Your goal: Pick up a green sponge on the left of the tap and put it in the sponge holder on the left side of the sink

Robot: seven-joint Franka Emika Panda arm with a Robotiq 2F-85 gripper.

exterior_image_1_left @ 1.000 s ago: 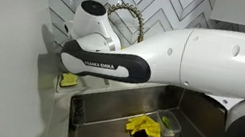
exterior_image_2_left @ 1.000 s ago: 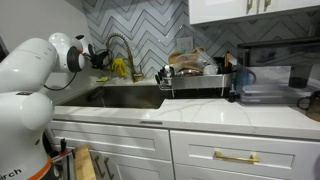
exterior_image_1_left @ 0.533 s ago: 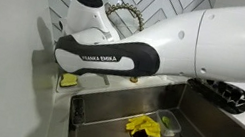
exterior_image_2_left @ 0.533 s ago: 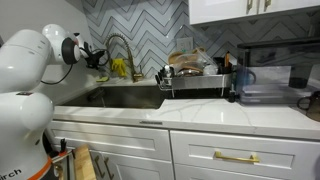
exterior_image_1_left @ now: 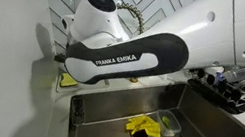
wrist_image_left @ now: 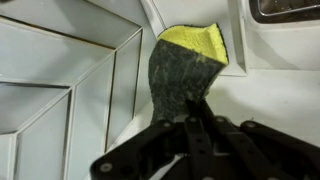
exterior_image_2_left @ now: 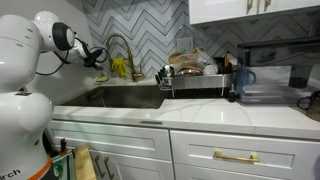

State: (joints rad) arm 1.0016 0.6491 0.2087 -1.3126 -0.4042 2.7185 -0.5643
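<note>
Grey over yellow, right up close!
The green sponge (wrist_image_left: 185, 78) shows a speckled dark grey face, with a yellow edge at twelve o'clock and the black gripper (wrist_image_left: 192, 122) at six. Brass-gold tap (exterior_image_1_left: 124, 12), grey chevron tile (exterior_image_2_left: 150, 20), bright yellow cloth (exterior_image_1_left: 141, 126), steel-grey sink (exterior_image_1_left: 104, 129).

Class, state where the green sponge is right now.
In the wrist view the green sponge is pinched in the shut gripper, over the white counter beside the tiled wall.

Arm (exterior_image_1_left: 124, 57) higher and more tilted.
</note>
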